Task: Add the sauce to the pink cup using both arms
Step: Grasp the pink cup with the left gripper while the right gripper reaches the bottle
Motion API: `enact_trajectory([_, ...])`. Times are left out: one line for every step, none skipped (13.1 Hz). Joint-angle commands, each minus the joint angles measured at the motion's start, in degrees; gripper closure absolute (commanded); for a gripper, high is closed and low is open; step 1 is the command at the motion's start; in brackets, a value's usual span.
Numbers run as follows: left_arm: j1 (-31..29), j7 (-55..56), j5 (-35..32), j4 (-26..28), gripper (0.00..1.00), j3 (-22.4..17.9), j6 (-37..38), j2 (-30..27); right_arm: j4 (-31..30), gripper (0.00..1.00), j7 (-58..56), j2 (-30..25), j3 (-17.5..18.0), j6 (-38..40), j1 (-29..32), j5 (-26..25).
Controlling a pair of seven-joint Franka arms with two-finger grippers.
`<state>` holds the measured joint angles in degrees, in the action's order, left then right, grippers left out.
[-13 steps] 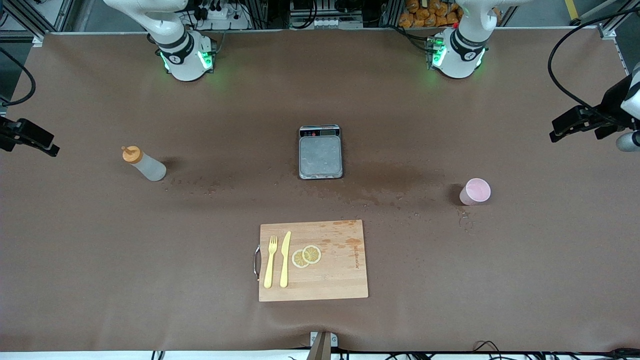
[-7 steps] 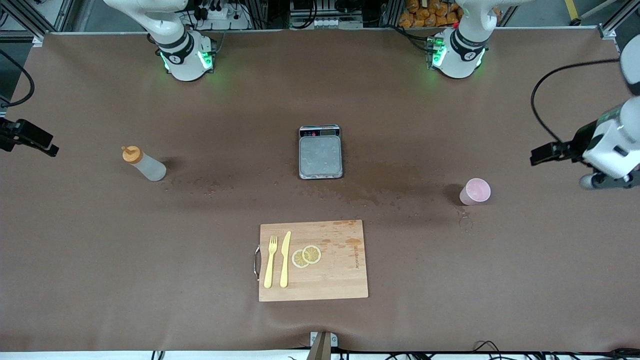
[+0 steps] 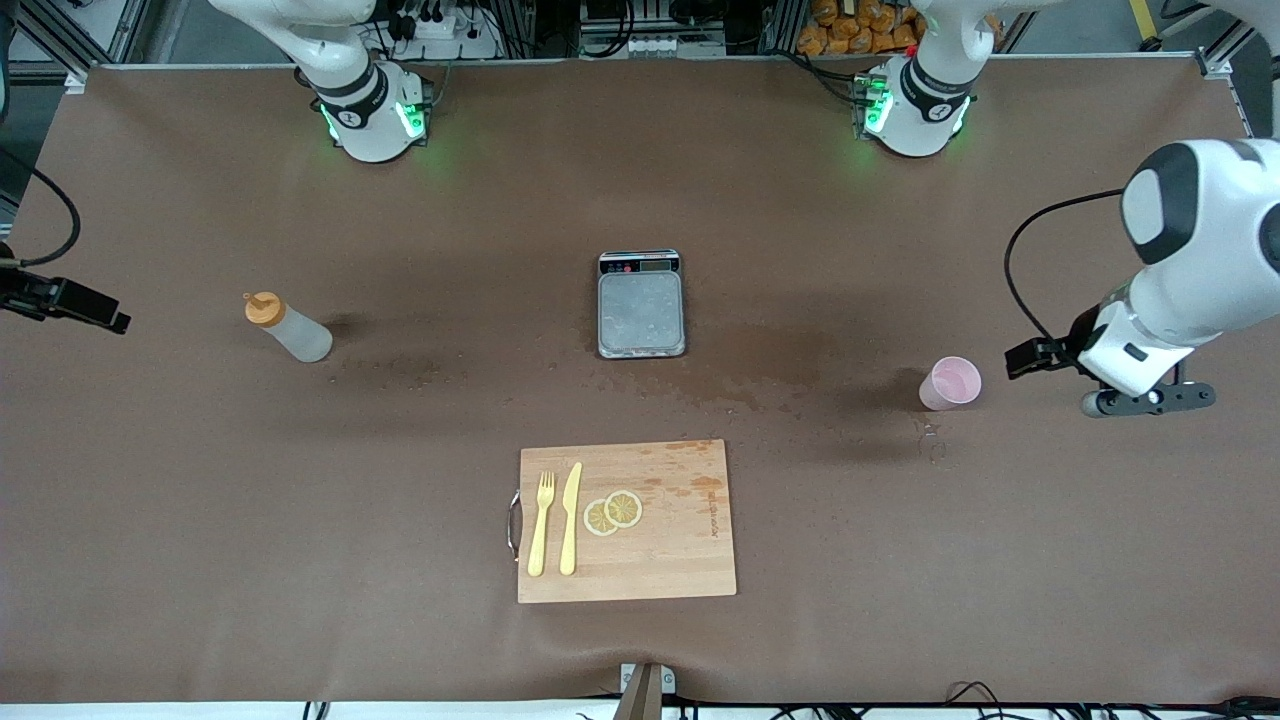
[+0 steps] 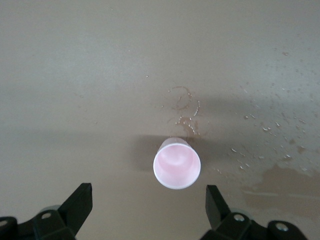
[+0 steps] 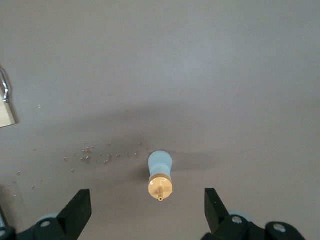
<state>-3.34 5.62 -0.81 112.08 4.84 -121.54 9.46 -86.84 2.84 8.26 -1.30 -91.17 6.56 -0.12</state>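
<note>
Standing upright toward the right arm's end of the table: the sauce (image 3: 287,328), a whitish squeeze bottle capped in orange, likely light, soft-walled and a little slick, so probably best taken low to mid on the barrel with a gentle squeeze, keeping off the nozzle to avoid an early squirt. Sitting upright toward the left arm's end: the pink cup (image 3: 950,382), open mouth up, apparently empty, probably thin, light and easy to tip or crush, so best pinched across the wall below the rim with little force. Hovering over bare mat just beside the cup: the left gripper (image 4: 146,209), fingers spread wide with nothing between them, the cup lined up in the gap in the left wrist view. Hanging at the table's edge at its own end, well apart from the bottle: the right gripper (image 5: 145,210), jaws likewise parted and empty, the bottle centred ahead of them. Lying between bottle and cup with open mat all round: a scale (image 3: 641,304); nearer the front camera, a cutting board (image 3: 690,560) carrying a fork (image 3: 541,523), knife (image 3: 570,519) and lemon slices (image 3: 613,512). Scattering near the cup and beside the bottle: wet droplets (image 4: 182,107), possibly making the mat slippery there
</note>
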Motion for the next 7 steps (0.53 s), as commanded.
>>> enact_trajectory([-1.4,-0.9,-1.3,6.6,0.0,-0.1,-9.1,0.6,0.7,0.0,-0.8,2.1,0.7,0.6,1.5,0.6])
enact_trajectory([-1.4,-0.9,-1.3,7.0,0.0,-0.1,-10.5,1.9,0.6,0.0,-0.4,2.3,0.7,0.8,1.4,0.5])
enact_trajectory([-1.6,-0.9,-1.3,7.0,0.0,-0.1,-11.6,3.4,0.7,0.0,-0.4,2.9,0.6,0.7,1.1,0.0])
enact_trajectory([-1.7,-1.0,-1.3,7.1,0.0,-0.1,-13.3,4.7,0.7,0.0,-0.8,3.5,0.7,0.7,1.4,-0.6])
enact_trajectory([-1.6,-1.2,-1.5,7.4,0.0,-0.1,-14.7,5.9,0.7,0.0,-1.1,4.3,0.7,0.5,1.7,-0.6])
enact_trajectory([-1.7,-1.2,-1.9,8.1,0.0,-0.1,-15.9,6.6,0.8,0.0,-1.1,5.4,0.7,0.4,1.7,-0.7])
enact_trajectory([-1.6,-1.2,-1.9,9.5,0.0,-0.1,-17.1,6.7,0.8,0.0,-1.0,5.7,0.7,0.4,1.7,-0.8])
